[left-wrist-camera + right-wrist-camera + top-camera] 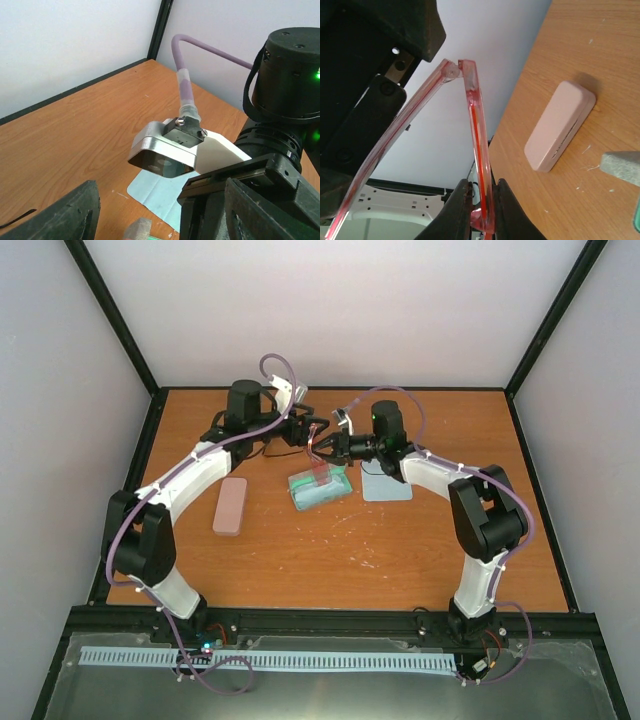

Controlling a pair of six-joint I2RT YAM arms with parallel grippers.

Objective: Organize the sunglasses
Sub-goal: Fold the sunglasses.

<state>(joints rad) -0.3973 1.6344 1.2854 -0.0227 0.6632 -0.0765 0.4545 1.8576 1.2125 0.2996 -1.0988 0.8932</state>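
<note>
Pink case (pixel 231 505) lies on the table (pixel 300 560), left. Left gripper (pixel 307 432): jaws wide apart, nothing seen between them. Centre: red-tinted sunglasses (pixel 474 125), in the air above a green case (pixel 320 488). Right gripper (pixel 482 202): jaws pinched on the sunglasses' bridge.

Light is even and soft from above — I get only faint shadows on the table (pixel 400 560). The left wrist view goes soft along its bottom edge; the sunglasses (pixel 476 150) glow backlit, and the pink case (pixel 560 125) throws a short shadow.
</note>
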